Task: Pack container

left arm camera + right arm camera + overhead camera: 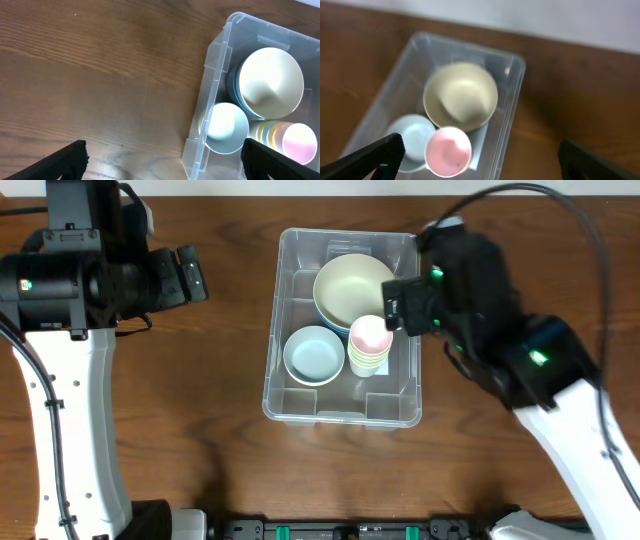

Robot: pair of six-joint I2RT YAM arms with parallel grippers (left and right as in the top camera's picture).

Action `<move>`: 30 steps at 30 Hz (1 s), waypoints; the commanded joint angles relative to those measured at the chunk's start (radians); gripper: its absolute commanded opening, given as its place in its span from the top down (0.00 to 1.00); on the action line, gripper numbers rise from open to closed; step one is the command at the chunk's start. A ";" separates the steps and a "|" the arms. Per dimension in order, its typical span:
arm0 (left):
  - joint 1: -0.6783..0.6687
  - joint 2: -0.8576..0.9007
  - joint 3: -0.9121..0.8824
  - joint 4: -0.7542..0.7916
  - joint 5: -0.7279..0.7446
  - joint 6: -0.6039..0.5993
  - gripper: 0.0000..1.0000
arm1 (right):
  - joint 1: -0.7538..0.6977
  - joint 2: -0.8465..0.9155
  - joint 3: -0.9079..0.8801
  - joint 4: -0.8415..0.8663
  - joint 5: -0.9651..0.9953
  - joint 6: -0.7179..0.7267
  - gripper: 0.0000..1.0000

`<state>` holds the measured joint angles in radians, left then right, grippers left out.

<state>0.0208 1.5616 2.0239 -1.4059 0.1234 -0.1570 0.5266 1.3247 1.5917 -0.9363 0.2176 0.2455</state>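
Note:
The clear container (290,395) sits mid-table and holds a large cream bowl (352,288) on a blue one, a small light-blue bowl (313,354) and a stack of cups topped by a pink cup (370,335). It also shows in the left wrist view (215,75) and the right wrist view (515,105). My left gripper (190,275) is open and empty, left of the container over bare wood. My right gripper (400,308) is open and empty, above the container's right side next to the pink cup (448,151).
The brown wooden table (200,430) surrounds the container. A pale wall edge (545,20) runs along the table's far side. Black cables (560,210) arc over the right arm.

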 commanded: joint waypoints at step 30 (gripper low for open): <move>0.003 0.000 -0.002 0.000 -0.012 0.003 0.02 | -0.325 -0.632 -0.540 0.184 0.143 0.026 0.01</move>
<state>0.0208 1.5616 2.0239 -1.4059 0.1230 -0.1570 0.2657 0.7753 1.2263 -0.8356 0.4282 0.2939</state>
